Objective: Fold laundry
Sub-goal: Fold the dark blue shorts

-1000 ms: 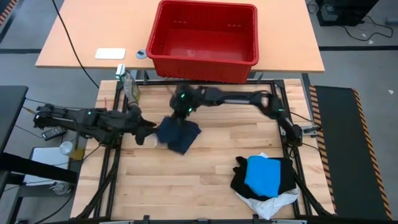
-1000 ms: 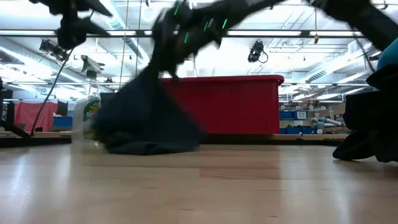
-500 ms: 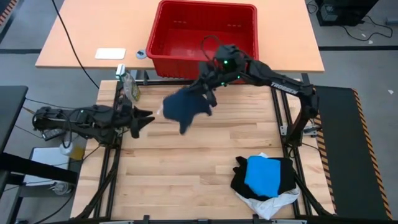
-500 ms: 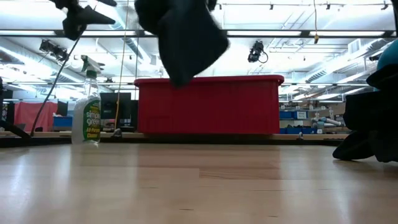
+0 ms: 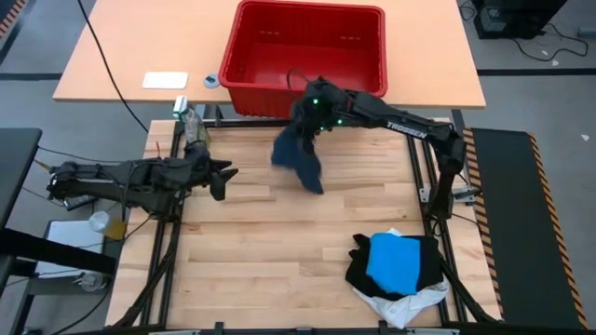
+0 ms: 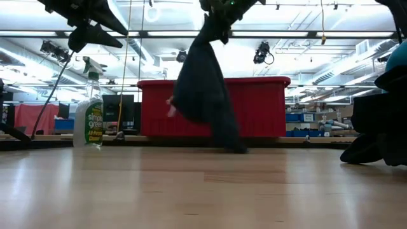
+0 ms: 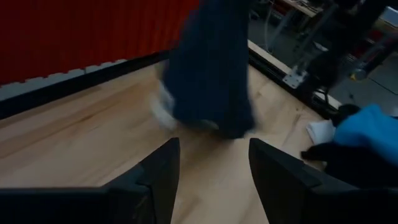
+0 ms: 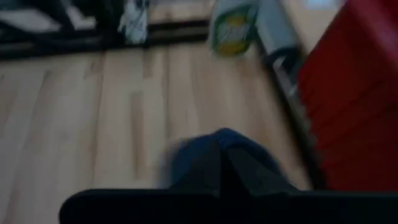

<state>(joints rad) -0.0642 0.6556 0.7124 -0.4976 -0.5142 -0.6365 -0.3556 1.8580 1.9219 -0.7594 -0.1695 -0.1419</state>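
Note:
A dark navy garment point(image 5: 298, 158) hangs in the air in front of the red basket, below my right gripper point(image 5: 311, 110), which is shut on its top. In the low view the garment point(image 6: 202, 89) hangs long and narrow, its lower tip point(image 6: 236, 147) close to the tabletop. My left gripper point(image 5: 224, 174) stands open at the table's left, pointing toward the garment point(image 7: 211, 68) with nothing between its fingers point(image 7: 165, 171). More laundry lies piled at the near right: a bright blue piece point(image 5: 395, 261) on top of a black one point(image 5: 358, 270), with a white one point(image 5: 410, 304) beneath. My right gripper pinches the garment's bunched top end point(image 8: 219, 144) between its two shut fingers, which come from above and slant downward. The cloth hangs slack below the gripper. I cannot tell whether its lower tip touches the table, or how many layers are held.
A red plastic basket point(image 5: 307, 84) stands on the table beyond the far edge. A spray bottle point(image 5: 193, 127) stands at the far left corner. A black metal frame point(image 5: 438, 214) runs along the table's edges. Bare wood point(image 5: 279, 261) lies between the arms and the pile.
My right gripper has risen and gone toward the far right, carrying the navy garment up off the table. The garment was hanging low at the wood, swung through the air, and now hangs long below the gripper. My left gripper has turned a little toward the garment.

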